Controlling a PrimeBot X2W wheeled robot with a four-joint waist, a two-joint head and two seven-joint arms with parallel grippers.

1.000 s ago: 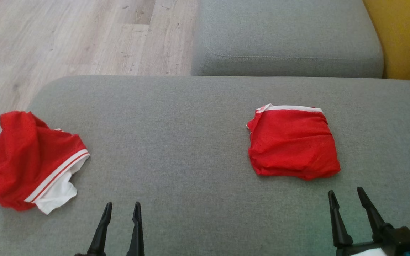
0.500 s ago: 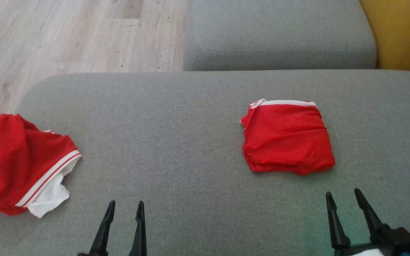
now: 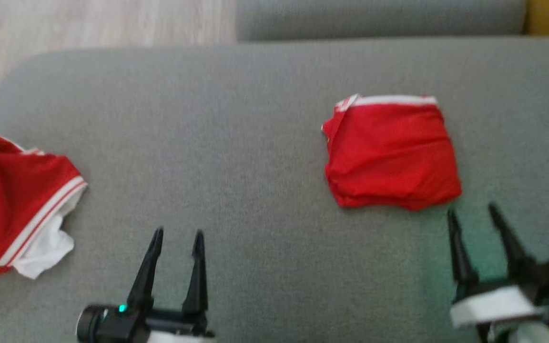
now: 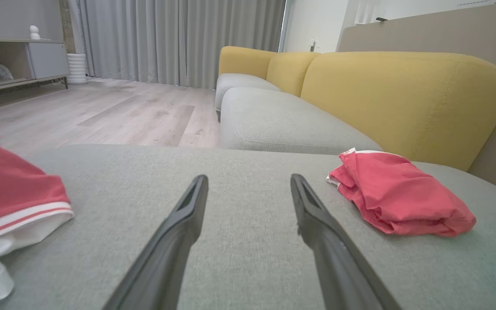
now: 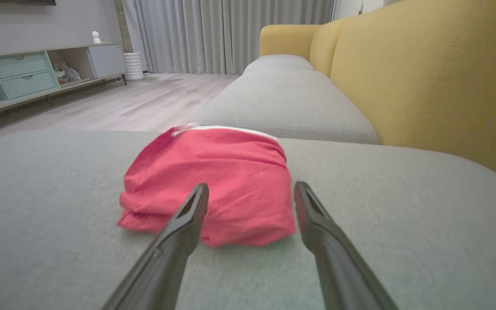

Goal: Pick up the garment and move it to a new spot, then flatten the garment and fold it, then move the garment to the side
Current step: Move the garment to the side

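Observation:
A folded red garment [image 3: 391, 152] with a white band along its far edge lies on the right of the grey cushion [image 3: 236, 143]. A second red garment [image 3: 12, 195], crumpled and with white striped trim, sits at the cushion's left edge. My right gripper [image 3: 472, 209] is open, its fingertips just short of the folded garment's near right corner; in the right wrist view this gripper [image 5: 251, 186] points straight at the folded garment [image 5: 213, 163]. My left gripper [image 3: 179, 232] is open over bare cushion between the two garments, the folded one [image 4: 398, 193] off to its right.
A second grey seat cushion [image 3: 374, 19] adjoins the far side, with the yellow sofa back [image 4: 403, 94] to the right. Wooden floor [image 3: 88, 24] lies beyond the cushion's far left. A low sideboard [image 5: 37, 73] and curtains stand across the room.
The head camera has shifted, so the whole scene has slid. Both grippers reach further up the view, and the right fingertips are closer to the folded garment's near edge.

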